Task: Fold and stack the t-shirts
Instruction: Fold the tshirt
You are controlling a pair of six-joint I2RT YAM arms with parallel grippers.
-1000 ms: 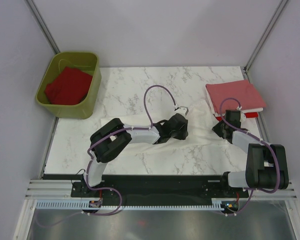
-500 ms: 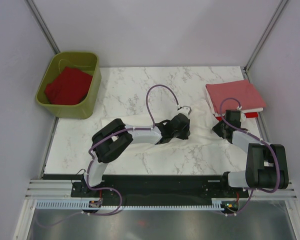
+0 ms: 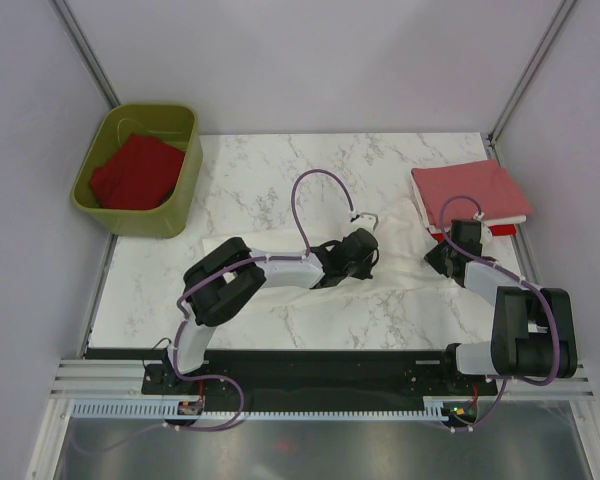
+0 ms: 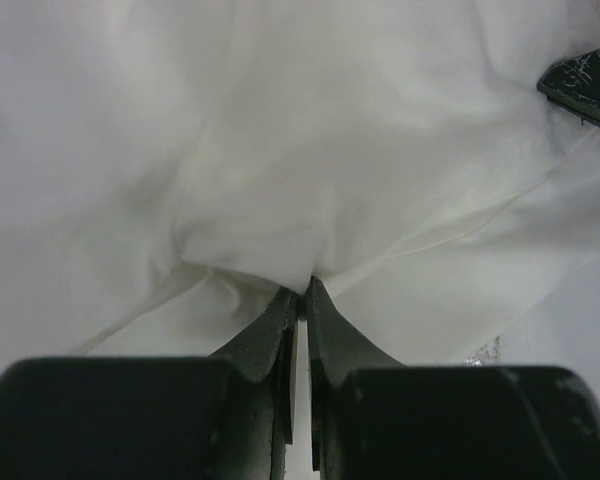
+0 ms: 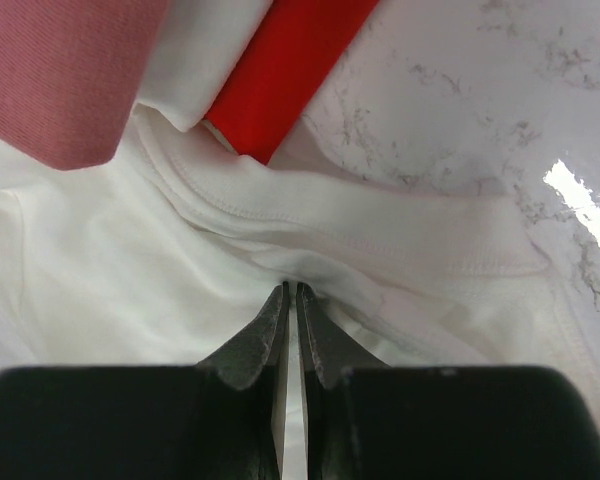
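The white t-shirt (image 3: 405,268) lies spread and rumpled on the marble table (image 3: 280,170), stretched between the two grippers. The left gripper (image 4: 302,292) has its fingers nearly together, with a bunched fold from the middle of the shirt nipped at their tips. The right gripper (image 5: 290,290) is just as narrow and pinches the shirt's stitched hem at its right end.

A second ago the left gripper's fingers stood wider over the cloth. They have since drawn in on the fold, and the purple cable above that arm has shifted a little. The right arm has not moved.

The cloth is plain white and softly creased, with wrinkles running out from each pinch. A dark patch (image 4: 585,85) shows at one edge in the left wrist view.

Just beyond the right gripper sits a folded stack, with a salmon pink t-shirt (image 5: 60,80) on top and a bright red t-shirt (image 5: 290,60) below. At the far left an olive-green tub (image 3: 185,190) holds another red t-shirt (image 3: 135,170).
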